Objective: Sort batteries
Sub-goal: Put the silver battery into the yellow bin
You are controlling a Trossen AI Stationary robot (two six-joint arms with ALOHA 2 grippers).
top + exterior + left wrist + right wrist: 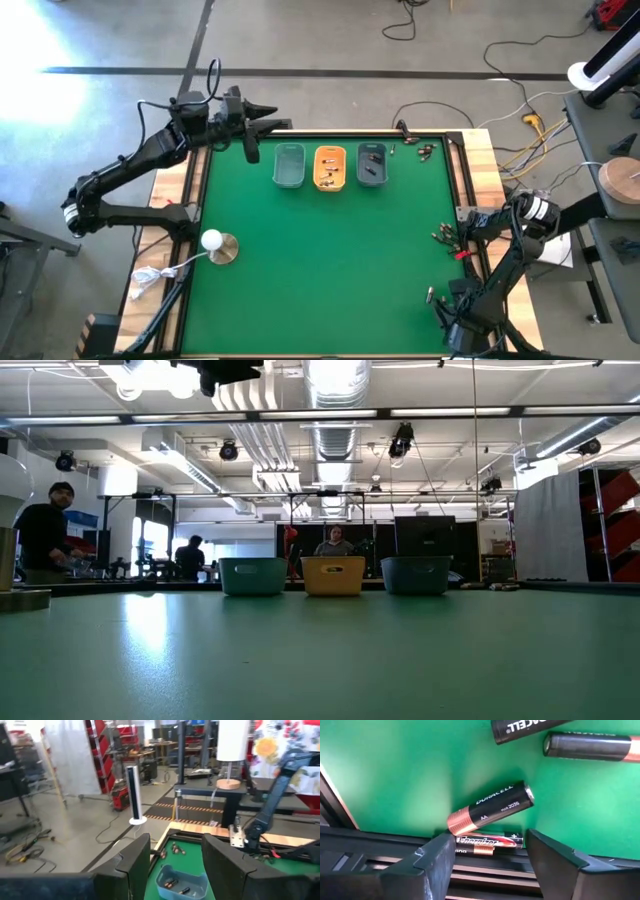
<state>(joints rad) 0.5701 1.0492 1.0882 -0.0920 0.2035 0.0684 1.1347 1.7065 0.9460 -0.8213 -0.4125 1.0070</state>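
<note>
From above: orange [329,168] and dark-blue plastic trays [372,166] hold cells, loose ones [447,238] remain beside the right gripper. Left gripper [175,865] hovers, fingers apart. Right wrist: fingers apart, straddling 2 copper-topped black batteries [490,808].

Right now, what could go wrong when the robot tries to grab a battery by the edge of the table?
The right gripper hangs with open jaws over three batteries close together: a Duracell AA leaning across a thinner Energizer cell, and another Duracell beside them. Closing might pinch more than one, or nudge one so it rolls away. The thin cell lies right against the table's dark edge rail, so a jaw could bump the rail instead of getting under it.
</note>
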